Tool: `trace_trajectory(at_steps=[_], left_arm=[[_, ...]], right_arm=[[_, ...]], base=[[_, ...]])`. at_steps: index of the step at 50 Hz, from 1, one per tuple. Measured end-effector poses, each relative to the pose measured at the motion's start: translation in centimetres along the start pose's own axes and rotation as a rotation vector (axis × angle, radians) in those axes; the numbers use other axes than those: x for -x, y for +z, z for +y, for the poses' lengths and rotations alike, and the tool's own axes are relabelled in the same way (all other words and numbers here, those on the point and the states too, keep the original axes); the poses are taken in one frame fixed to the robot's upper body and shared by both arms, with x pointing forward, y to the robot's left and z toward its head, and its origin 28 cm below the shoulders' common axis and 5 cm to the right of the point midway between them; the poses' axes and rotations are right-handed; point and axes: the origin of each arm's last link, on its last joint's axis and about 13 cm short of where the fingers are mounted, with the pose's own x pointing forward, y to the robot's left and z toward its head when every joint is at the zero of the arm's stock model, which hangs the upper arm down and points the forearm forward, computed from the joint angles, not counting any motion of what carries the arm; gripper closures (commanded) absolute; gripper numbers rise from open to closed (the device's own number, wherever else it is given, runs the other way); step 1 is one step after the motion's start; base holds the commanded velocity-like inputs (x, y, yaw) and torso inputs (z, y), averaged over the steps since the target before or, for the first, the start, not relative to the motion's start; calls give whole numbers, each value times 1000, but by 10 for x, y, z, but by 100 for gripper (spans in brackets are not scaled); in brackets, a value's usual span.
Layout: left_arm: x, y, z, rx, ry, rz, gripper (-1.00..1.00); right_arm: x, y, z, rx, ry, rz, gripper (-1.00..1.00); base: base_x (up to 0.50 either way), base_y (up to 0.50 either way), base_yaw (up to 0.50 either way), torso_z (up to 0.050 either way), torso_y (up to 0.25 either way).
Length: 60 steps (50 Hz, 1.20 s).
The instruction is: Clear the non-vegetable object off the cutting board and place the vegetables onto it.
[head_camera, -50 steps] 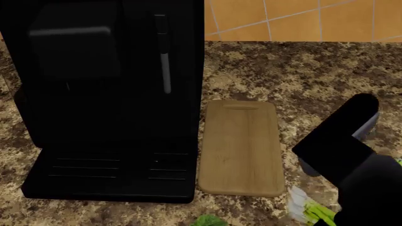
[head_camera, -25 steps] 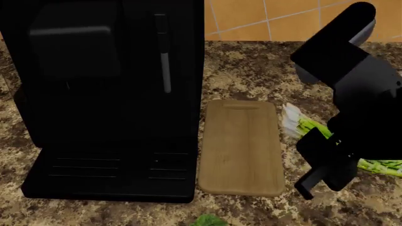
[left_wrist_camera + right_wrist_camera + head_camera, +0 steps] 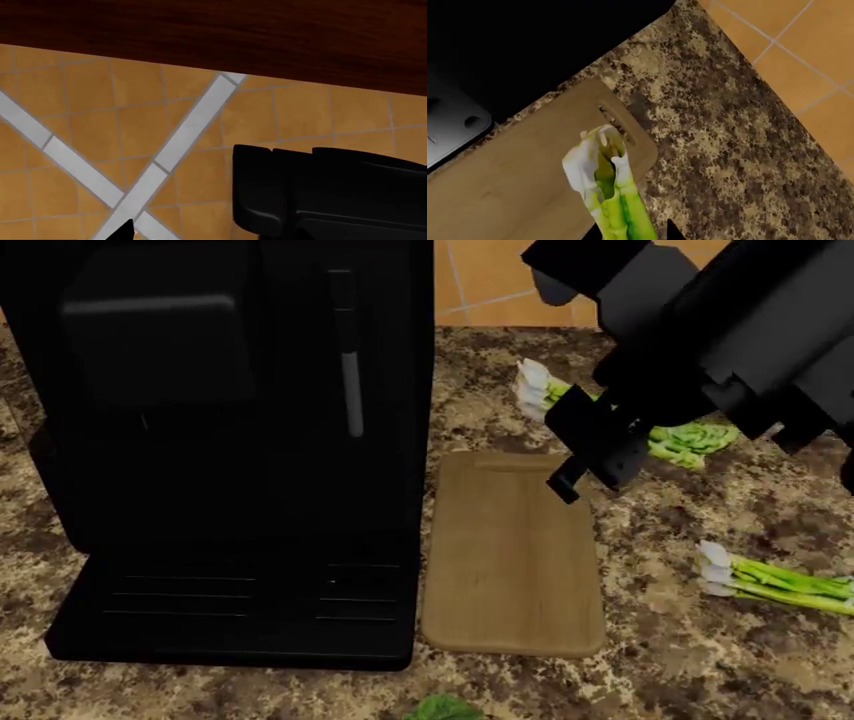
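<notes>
Head view: right end effector raised over the far end of the cutting board, clamped on a spring onion bundle whose white cut ends poke out beyond it toward the black coffee machine, green stalks trailing out the other side. Board flat on the speckled granite surface directly below the end effector, bare, just beside the machine. Second spring onion bundle lying on the surface, nearer the robot than the end effector and off to its right, apart from the board. Green leaves at the near edge, well below the end effector. Left end effector: state cannot be told, its wrist view showing mostly orange tiles and dark cabinet wood.
</notes>
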Motion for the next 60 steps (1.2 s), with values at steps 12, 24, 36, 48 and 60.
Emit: trace_trajectory(at_steps=[12,24,36,48,60], left_arm=[[0,0,3,4,-4,1,-100],[-1,0,4,6,-9,0,-100],[-1,1,5,5,-11,1,-100],[-1,1,5,6,-12,2,-100],[-1,0,6,10,-15,2,-100]], right_arm=[[-41,18,-3,85,65,-4,100],[-63,23,8,144,124,8,100],[-76,17,14,157,159,42,100],[-84,15,19,176,184,73,100],[-87,15,21,197,197,94,-100]], base=[[5,0,-3,0,0],[1,0,-2,0,0],[1,0,0,0,0],[0,0,-1,0,0],[1,0,0,0,0]])
